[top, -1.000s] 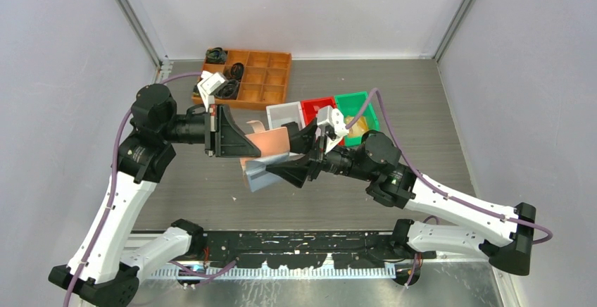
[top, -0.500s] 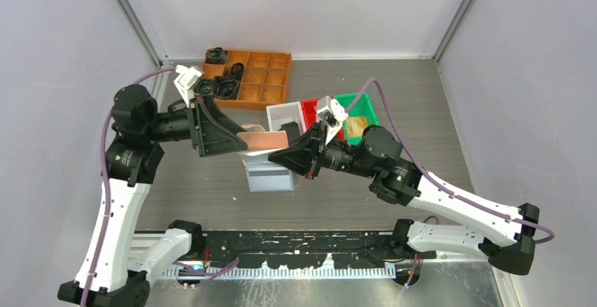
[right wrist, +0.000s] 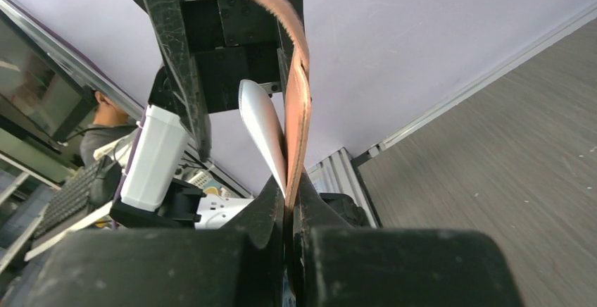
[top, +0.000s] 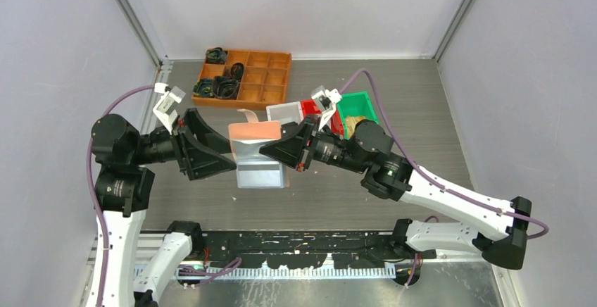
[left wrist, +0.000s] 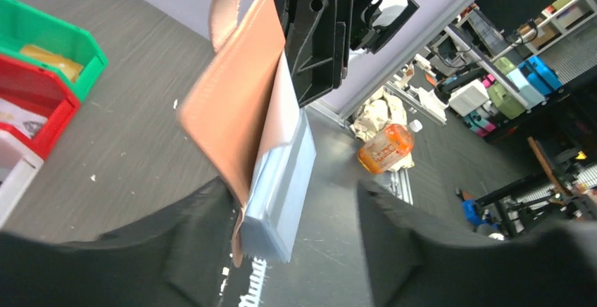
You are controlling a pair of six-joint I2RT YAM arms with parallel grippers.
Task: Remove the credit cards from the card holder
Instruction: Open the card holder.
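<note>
Card holder (top: 255, 132) pinched in right tool (top: 266, 150), beside left tool (top: 233, 159).

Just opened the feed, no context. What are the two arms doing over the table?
The right gripper is clamped on the salmon-pink card holder, holding it in the air above the table. Its clear bluish sleeves hang open below. The left gripper is open, with its fingers straddling the holder's near edge, not clamped. No credit card is visibly out yet.
</note>
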